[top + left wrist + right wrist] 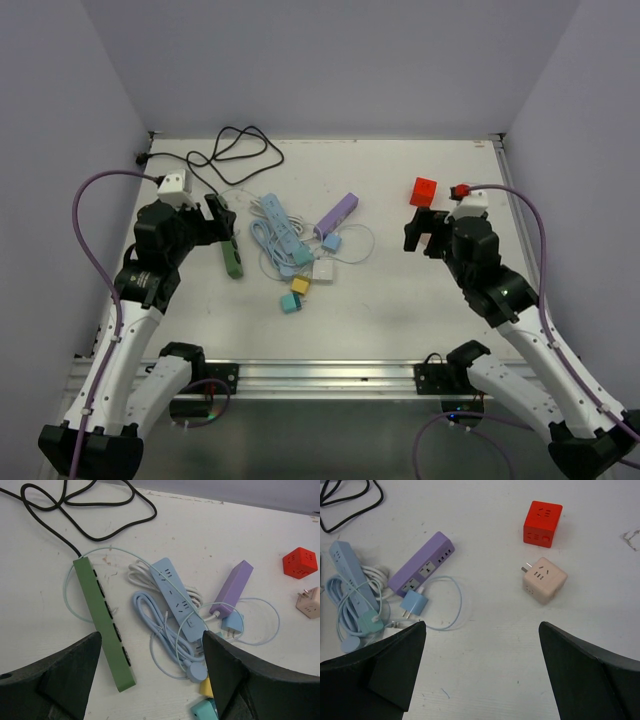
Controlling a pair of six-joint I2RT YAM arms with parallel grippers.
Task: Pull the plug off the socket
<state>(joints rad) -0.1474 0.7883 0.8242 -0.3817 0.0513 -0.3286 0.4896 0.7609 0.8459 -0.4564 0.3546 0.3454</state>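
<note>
The left gripper (151, 639) is held wide apart, with the green strip (105, 620) just past its left finger and the blue power strip (177, 600) ahead between both. The right gripper (482, 627) is likewise spread. The teal plug (370, 622), set on the blue strip's end, is seen beyond its left finger.

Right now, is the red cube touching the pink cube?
No, the right wrist view shows a clear gap between the red cube and the pink cube.
</note>
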